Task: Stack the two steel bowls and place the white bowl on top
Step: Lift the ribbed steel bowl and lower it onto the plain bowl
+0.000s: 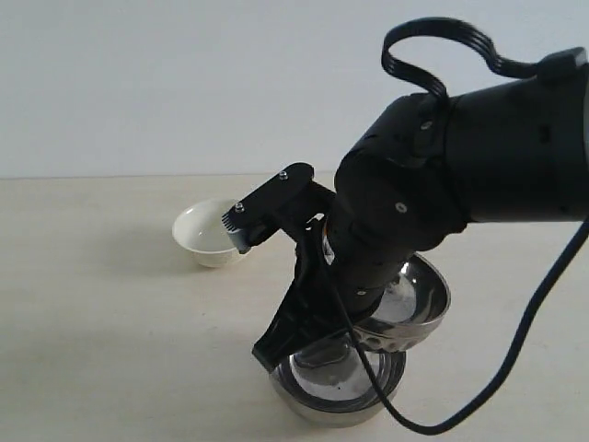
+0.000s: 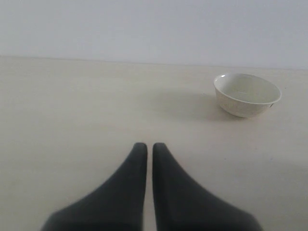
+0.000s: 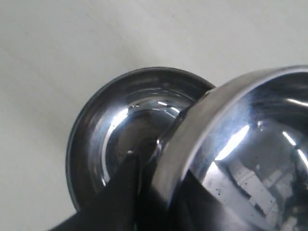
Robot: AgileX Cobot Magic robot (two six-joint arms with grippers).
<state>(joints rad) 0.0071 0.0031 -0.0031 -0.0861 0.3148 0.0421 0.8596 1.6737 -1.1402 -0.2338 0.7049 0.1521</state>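
Right jaws clamp the dimpled steel bowl (image 1: 421, 296) by its rim over the smooth steel bowl (image 1: 339, 394); left jaws closed.

A: Where did the outside camera sit?
B: Low over the table (image 1: 92, 322), facing the wall (image 1: 184, 83), very near the right arm (image 1: 497, 157).
A: And the wrist cameras?
B: Left looked level across to the white bowl (image 2: 246, 94), shared with outside. Right peered steeply down, close on the upper steel bowl (image 3: 240, 144) and lower steel bowl (image 3: 96, 139).

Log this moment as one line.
right gripper: shut on dimpled steel bowl, tilted over smooth steel bowl | left gripper: shut, empty | white bowl: on table, apart
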